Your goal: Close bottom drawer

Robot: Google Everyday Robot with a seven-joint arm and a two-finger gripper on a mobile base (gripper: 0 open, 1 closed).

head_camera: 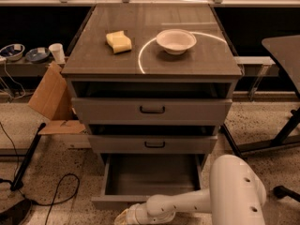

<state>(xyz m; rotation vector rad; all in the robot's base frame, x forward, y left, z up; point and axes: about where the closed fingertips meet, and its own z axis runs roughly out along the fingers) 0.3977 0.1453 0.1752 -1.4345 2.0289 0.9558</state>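
The bottom drawer (154,175) of the grey cabinet is pulled far out, showing its deep, empty grey box. Its front panel lies along the lower edge of the box (117,201); its handle is hidden. My white arm (206,200) reaches in from the lower right. My gripper (123,216) sits at the bottom edge of the view, just in front of the drawer's front panel, left of centre. It is mostly cut off by the frame.
The top drawer (152,109) and middle drawer (153,144) stand slightly open. A white bowl (176,40) and a yellow sponge (119,41) sit on the cabinet top. A cardboard box (51,100), cables (56,191) and a stand leg (26,158) are left; a table leg (281,135) is right.
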